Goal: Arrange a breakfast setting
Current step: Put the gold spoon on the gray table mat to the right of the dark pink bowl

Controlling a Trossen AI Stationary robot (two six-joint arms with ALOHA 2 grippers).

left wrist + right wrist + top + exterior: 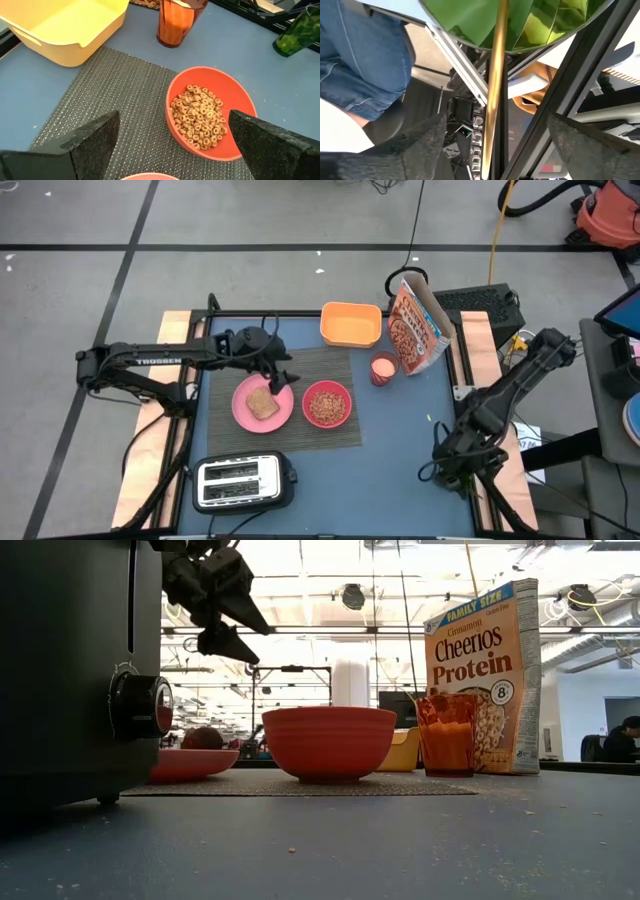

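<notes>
High view: left gripper [281,372] hovers wide open, empty, above flat pink plate [243,409] bearing brown toast slice [263,404].
Surroundings: yellow plastic tub [351,324], cereal box [413,327], black-and-silver toaster [242,481].
Right gripper [452,467]: table's edge, jaws parted around a gold spoon [494,90]; not gripped.

In the low view the toaster [70,670] is cut off by the picture's edge and covers one side of the pink plate [195,764]; the toast [203,738] shows only as a dark mound above the rim, and the pink bowl [329,743] hides its own contents. The left gripper [222,615] enters from above with its arm cropped. In the left wrist view only a sliver of the plate [148,176] shows between the fingers [87,145], and the yellow bin [65,30] and orange cup [176,22] beyond them are cropped. In the right wrist view the gold spoon [495,90] runs between the fingers [415,150], both ends out of frame; it is not gripped. A person's jeans [360,55] are partly visible. From above, the right gripper [452,470] is too small to judge.
</notes>
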